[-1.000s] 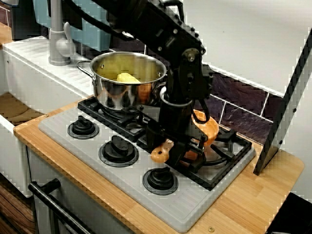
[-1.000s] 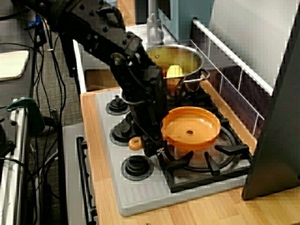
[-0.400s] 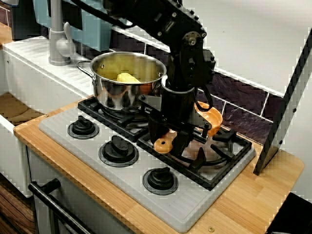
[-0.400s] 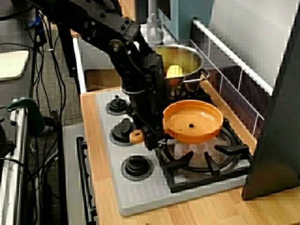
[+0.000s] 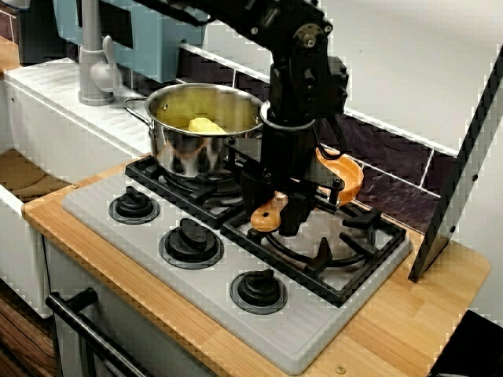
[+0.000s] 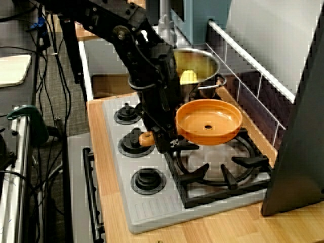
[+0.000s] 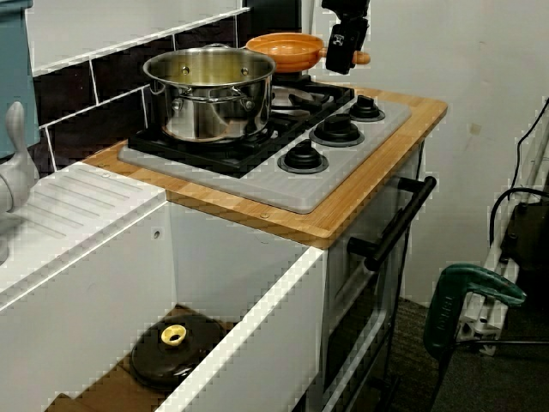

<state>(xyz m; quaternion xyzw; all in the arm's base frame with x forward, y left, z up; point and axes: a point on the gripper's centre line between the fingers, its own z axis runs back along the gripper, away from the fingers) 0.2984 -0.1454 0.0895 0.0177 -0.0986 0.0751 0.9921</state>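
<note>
An orange frying pan (image 6: 208,121) hangs level above the right burner grate (image 6: 223,169), clear of it. My gripper (image 6: 164,139) is shut on the pan's handle (image 6: 146,138), whose rounded end sticks out toward the knobs. In the front view the pan (image 5: 346,177) is mostly hidden behind the black arm, with the gripper (image 5: 280,212) on the handle (image 5: 267,217). The view from the sink end shows the pan (image 7: 287,47) raised behind the pot, gripper (image 7: 340,50) beside it. A steel pot (image 5: 206,126) holding a yellow item (image 5: 206,124) stands on the left burner.
Three black knobs (image 5: 191,239) line the grey stove front. A faucet (image 5: 96,63) and white sink lie left of the stove; a black lid (image 7: 176,348) lies in the sink. A dark slanted panel (image 5: 464,157) leans at the right. An oven handle (image 7: 395,223) juts out below.
The gripper has risen with the orange pan, lifting it off the right burner grate and carrying it slightly toward the back wall. The pot has not moved.
</note>
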